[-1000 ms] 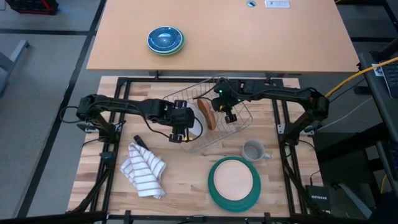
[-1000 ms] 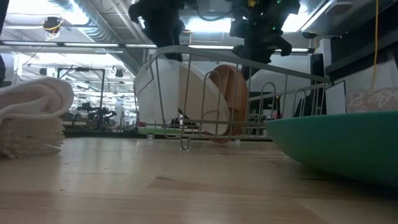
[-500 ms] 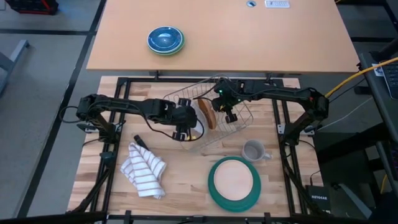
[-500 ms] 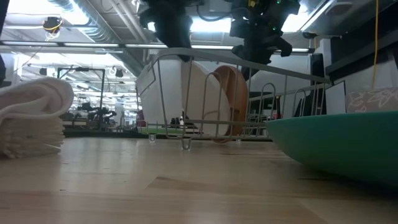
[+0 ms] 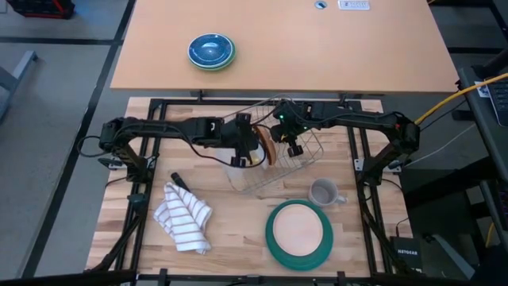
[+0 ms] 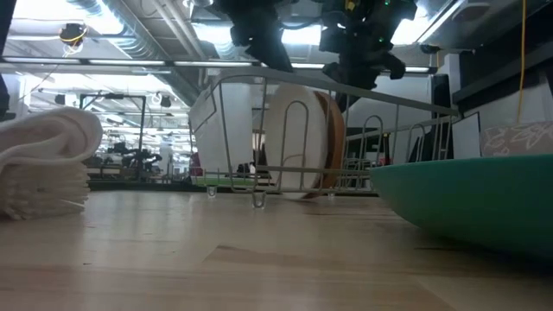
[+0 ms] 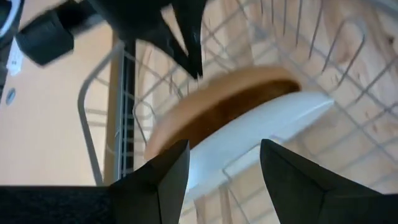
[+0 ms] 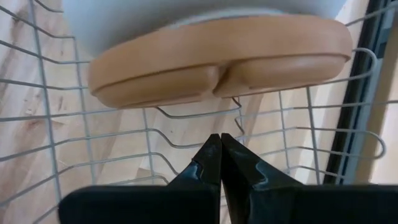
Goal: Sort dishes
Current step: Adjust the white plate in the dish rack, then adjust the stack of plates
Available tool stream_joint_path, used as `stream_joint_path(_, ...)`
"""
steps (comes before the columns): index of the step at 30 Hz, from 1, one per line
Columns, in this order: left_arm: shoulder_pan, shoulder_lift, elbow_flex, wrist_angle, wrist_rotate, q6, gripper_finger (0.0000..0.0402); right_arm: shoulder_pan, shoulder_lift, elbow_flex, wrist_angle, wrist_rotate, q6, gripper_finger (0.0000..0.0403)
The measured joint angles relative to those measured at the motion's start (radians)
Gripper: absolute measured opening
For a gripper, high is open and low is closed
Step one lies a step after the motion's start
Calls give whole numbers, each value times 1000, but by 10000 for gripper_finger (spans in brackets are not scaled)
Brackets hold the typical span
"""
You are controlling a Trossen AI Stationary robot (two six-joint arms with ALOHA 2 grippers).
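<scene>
While the left gripper (image 7: 224, 171), fingers half open, hovers above the white plate (image 7: 249, 134), seat it upright beside the wood-coloured plate (image 7: 217, 102) before retracting.

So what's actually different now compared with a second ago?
The left gripper has travelled toward the right arm across the wire rack, and the white plate has gone from leaning away to standing upright beside the tan plate in the rack. The left gripper's fingers now sit apart above it. The right gripper, shut, stayed over the rack. The green plate, mug and towel did not move.
</scene>
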Motion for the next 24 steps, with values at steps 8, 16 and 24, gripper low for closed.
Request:
stream_joint_path(8,33,0,0,100,55,27,186,0,-8,1,-32,73,4,7)
stream_joint_path(16,17,0,0,91,54,25,186,1,-30,114,-224,164,36,7)
stream_joint_path(24,-25,-10,0,-53,54,-29,186,87,-103,177,-392,156,122,7)
